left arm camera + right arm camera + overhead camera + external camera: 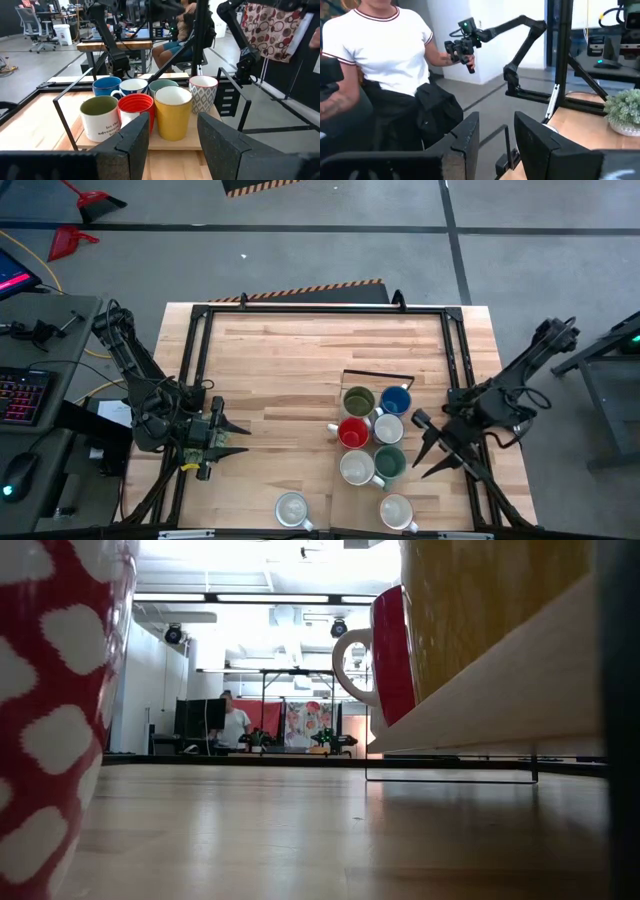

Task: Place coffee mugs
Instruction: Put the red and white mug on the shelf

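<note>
While your left arm waits at the side of the table (pixel 290 360) and your right arm moves, your mugs sit well apart from either gripper. Six of them crowd together on a low wooden board with a thin wire frame (pixel 378 374), right of the table's middle: the olive mug (pixel 359 401), the blue mug (pixel 396 401), the red mug (pixel 353 433), a white mug (pixel 388 429), the teal mug (pixel 389 462) and a yellow mug (pixel 357 468). Two more mugs, both patterned, stand alone by the near edge, one (pixel 292 508) left of the cluster and one (pixel 397 512) below it.

Your left gripper (pixel 237 443) rests at the left edge with its jaws apart and empty, pointing across bare wood at the cluster; its wrist view sees the mugs straight ahead between its fingers (pixel 136 135). Your right gripper (pixel 422 445) hangs at the right edge, jaws apart and empty, its tips high above the table, to the right of the teal mug. Its wrist view looks off the table at a person in a white shirt (pixel 387 47) and catches a bushy plant (pixel 623 107).

You have open wood across the whole left and far half of the table. A black metal frame (pixel 200 340) runs along the table's edges.
</note>
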You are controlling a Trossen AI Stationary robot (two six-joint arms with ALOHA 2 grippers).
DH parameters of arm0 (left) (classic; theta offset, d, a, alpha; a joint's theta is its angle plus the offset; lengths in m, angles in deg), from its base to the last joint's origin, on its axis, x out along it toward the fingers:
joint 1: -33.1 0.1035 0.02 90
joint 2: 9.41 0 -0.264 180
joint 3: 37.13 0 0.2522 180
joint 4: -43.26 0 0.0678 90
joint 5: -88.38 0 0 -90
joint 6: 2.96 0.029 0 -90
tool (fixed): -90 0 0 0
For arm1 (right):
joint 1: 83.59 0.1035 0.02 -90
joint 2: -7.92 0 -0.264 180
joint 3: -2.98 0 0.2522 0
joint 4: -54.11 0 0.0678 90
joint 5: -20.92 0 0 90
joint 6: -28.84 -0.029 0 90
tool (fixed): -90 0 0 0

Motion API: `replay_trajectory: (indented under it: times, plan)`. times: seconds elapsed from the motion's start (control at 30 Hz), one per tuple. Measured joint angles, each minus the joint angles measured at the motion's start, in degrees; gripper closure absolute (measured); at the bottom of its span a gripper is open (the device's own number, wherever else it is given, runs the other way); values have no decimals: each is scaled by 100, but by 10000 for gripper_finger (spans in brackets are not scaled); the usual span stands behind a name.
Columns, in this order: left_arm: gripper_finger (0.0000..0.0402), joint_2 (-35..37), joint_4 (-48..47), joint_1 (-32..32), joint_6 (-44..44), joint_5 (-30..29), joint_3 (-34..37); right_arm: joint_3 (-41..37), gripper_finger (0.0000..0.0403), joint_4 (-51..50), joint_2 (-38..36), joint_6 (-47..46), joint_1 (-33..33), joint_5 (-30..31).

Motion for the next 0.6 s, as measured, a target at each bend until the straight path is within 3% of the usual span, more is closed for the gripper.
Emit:
replay_trajectory:
  times: [0.4,0.6]
  plan:
    - [248,0,-37,-2,4,-2,0,-2149,295,2462,-492,13,4,-437]
    - [248,0,-44,-1,-9,-2,0,-2382,295,2667,-473,27,1,-523]
